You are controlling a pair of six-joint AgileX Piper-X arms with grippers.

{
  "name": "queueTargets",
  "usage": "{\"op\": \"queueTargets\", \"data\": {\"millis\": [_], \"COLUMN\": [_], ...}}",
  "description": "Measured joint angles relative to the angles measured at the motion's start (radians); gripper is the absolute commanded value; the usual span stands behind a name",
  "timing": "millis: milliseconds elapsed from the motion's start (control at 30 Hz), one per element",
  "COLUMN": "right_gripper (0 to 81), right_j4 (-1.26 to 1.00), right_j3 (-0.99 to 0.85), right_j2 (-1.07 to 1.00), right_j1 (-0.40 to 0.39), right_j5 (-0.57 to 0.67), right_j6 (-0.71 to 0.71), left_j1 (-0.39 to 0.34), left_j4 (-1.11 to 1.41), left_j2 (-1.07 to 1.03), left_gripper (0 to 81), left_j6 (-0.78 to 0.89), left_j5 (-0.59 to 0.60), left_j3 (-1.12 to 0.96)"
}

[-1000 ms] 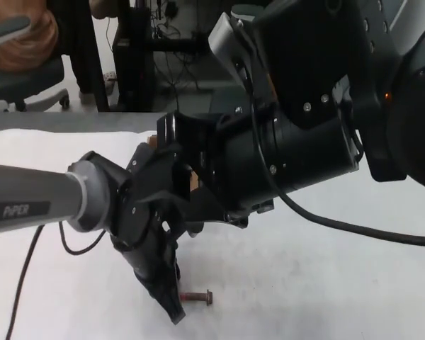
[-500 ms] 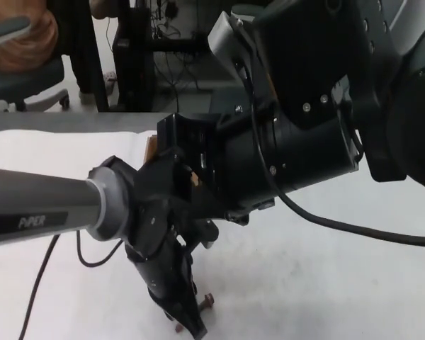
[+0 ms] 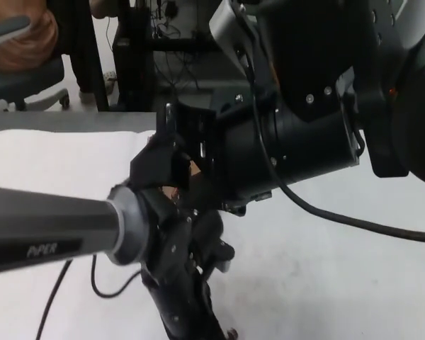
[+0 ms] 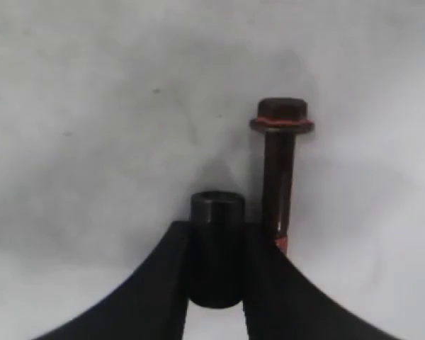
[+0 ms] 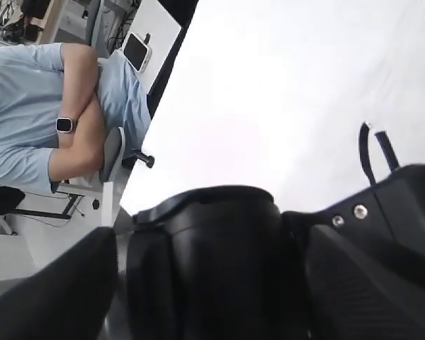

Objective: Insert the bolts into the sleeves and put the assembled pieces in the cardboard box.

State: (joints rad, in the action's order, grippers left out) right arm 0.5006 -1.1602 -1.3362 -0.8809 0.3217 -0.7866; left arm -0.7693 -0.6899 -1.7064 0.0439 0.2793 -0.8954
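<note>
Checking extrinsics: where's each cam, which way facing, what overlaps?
High view: behind the arms, looking forward and down over the bench; left arm, right arm show.
Left wrist view: on that wrist, looking down at bench; left gripper shut on sleeve, bolt beside.
Right wrist view: on that wrist, looking across bench; black arm housing in front.
Shared: bolt, in high and left wrist views.
</note>
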Motion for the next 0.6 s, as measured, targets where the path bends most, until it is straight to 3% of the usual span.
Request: {"op": "queueTargets", "data": {"millis": [233,367,467,600], "right_gripper": [70.0,69.9,63.6,60.5], "right_j4": [-0.008,0.016,0.122,0.417], "right_j3": [0.000,0.000,-0.005,0.014], "right_j2": [0.000,0.007,0.047,0.167], "right_j1": [0.000,0.000,-0.002,-0.003], "right_j5": [0.000,0.000,-0.138,-0.585], "right_j6": [0.000,0.024,0.070,0.040], "left_j1": [-0.001,-0.004,0.001,0.053], "left_j4": [-0.009,-0.014,-0.052,-0.051], "left_j2": [0.000,0.018,0.083,0.291], "left_gripper": [1.8,1.8,1.8,1.8], "left_j6": [0.114,0.127,0.112,0.097], "left_j5": [0.036,-0.036,-0.170,-0.288], "left_j3": [0.003,0.008,0.018,0.041]}}
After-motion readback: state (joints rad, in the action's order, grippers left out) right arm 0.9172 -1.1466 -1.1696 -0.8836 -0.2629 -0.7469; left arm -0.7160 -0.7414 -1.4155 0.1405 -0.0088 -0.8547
